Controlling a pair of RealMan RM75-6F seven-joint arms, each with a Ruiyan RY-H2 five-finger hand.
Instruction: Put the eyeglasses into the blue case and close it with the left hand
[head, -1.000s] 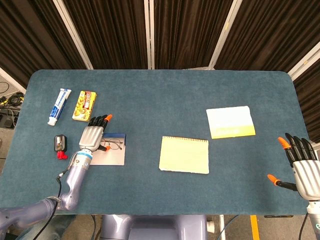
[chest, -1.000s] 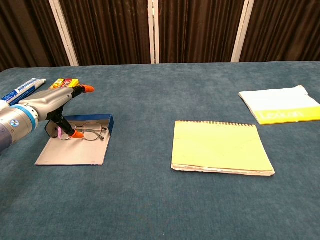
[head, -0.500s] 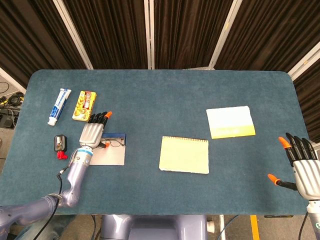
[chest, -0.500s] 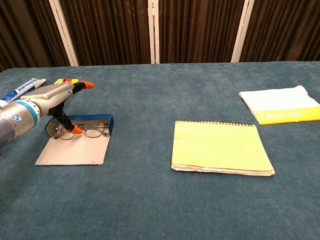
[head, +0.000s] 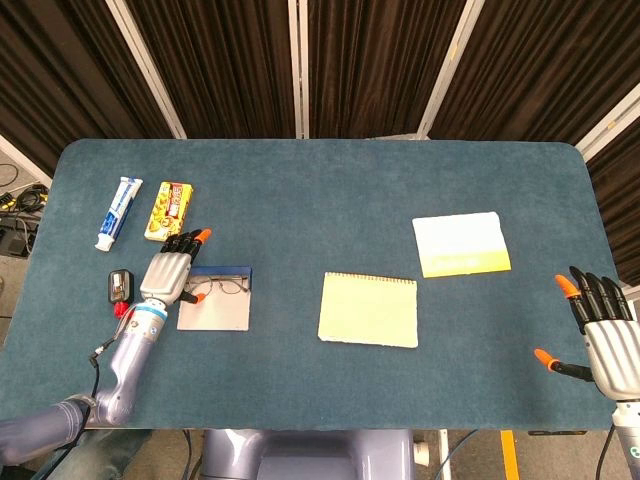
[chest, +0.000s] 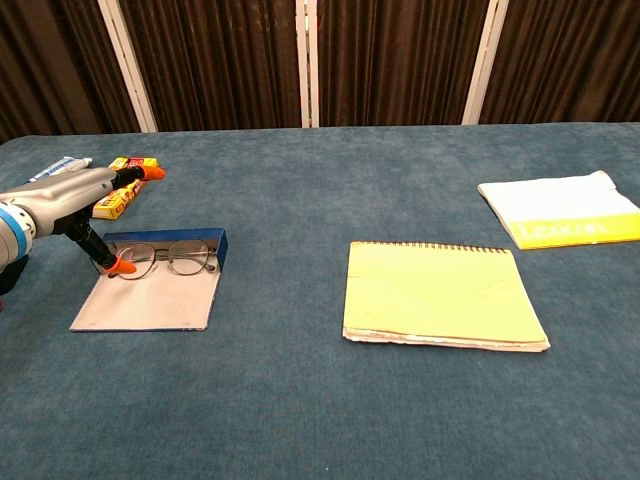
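Chest view: glasses (chest: 168, 258) lie in the open case (chest: 150, 290). Our left hand (chest: 85, 205) hovers beside it, fingers spread, empty. We should hook the flap's near edge and fold it over.

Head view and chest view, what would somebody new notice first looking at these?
Probably the left hand with its orange fingertips, hovering at the left end of the open blue case, where the eyeglasses lie against the case's back wall. Next, the yellow notebook lying flat mid-table, with a yellow and white booklet beyond it to the right. The right hand waits open at the table's right edge.
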